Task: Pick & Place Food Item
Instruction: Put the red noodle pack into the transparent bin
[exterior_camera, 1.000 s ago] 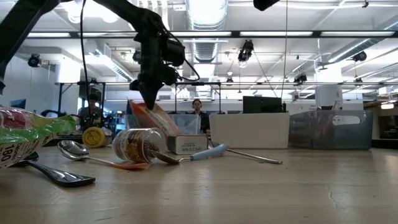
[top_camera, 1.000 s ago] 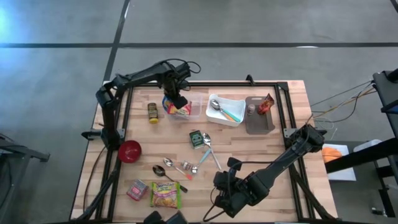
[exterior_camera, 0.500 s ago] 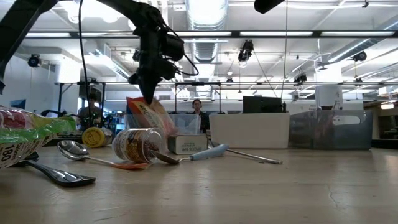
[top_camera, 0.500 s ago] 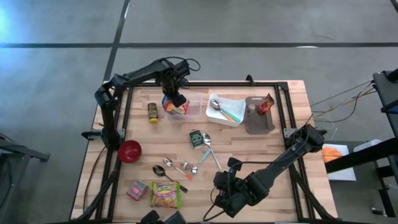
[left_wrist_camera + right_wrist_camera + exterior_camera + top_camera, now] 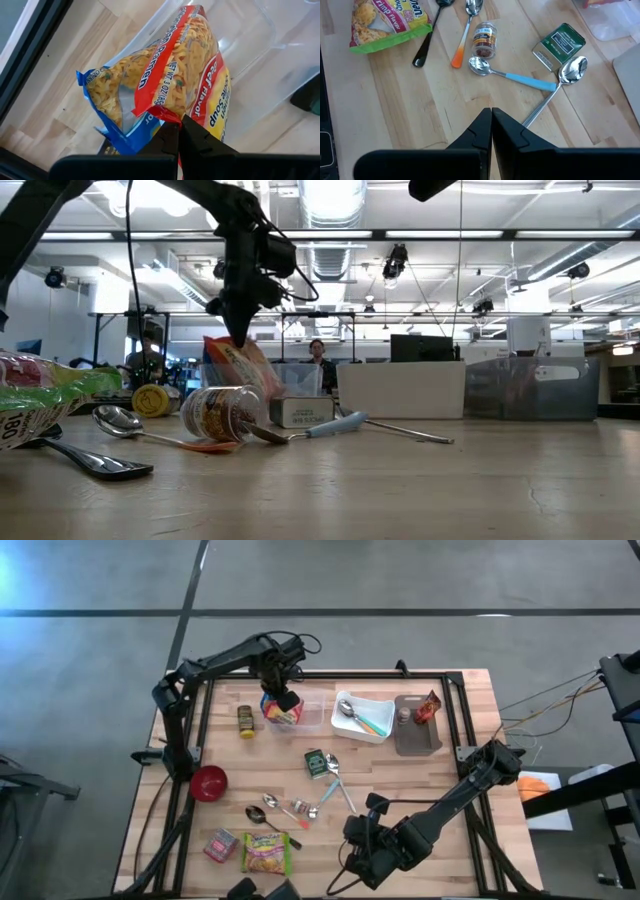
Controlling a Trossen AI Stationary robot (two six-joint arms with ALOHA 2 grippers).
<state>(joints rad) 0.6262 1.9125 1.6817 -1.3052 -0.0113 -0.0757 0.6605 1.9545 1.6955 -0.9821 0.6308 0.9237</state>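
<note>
The left gripper (image 5: 178, 131) is pinched tight on the noodle pack (image 5: 175, 80), which hangs over the clear tub (image 5: 308, 712) at the far side of the table (image 5: 440, 780). The right gripper (image 5: 491, 121) waits near the front, closed and holding nothing.

Glossy crinkled plastic ramen packet (image 5: 175, 85), clear smooth plastic container (image 5: 260, 60), matt pale wood table (image 5: 400, 115), shiny metal spoon (image 5: 572, 70)

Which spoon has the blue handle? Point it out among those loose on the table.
The blue-handled spoon lies between the spice jar and the green box. The orange-handled spoon, black spoon and all-metal spoon differ in handle.
</note>
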